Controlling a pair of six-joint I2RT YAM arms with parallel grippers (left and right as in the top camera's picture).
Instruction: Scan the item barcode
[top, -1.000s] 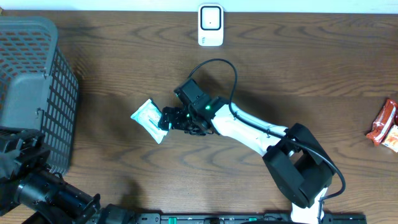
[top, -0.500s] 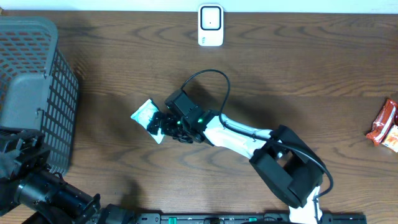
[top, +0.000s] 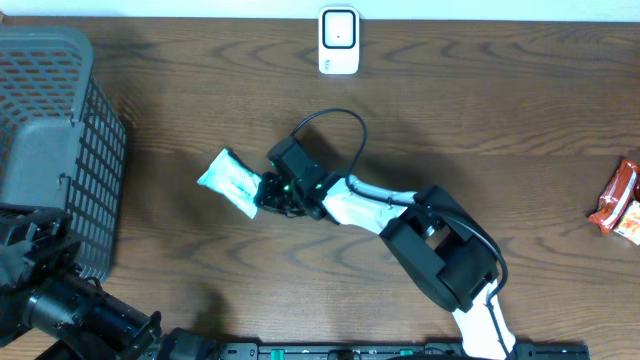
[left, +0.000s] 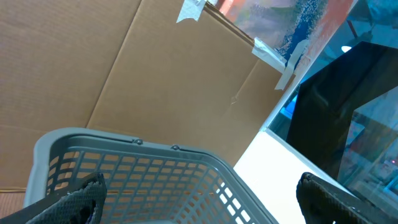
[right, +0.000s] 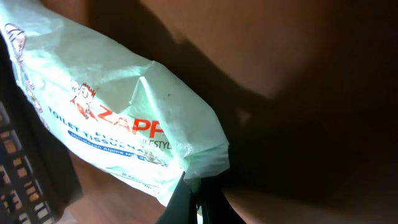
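The pale green soft-plastic tissue pack (top: 228, 180) lies on the dark wooden counter (top: 480, 120), left of centre, with the right gripper (top: 268, 192) pinched shut on its crimped end. Judged light, limp and slippery; a hold across the body looks safer.

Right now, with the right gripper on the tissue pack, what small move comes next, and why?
Probably lift slightly: the right gripper is shut on the edge of the tissue pack, and the scanner stands apart, near the far edge of the table.
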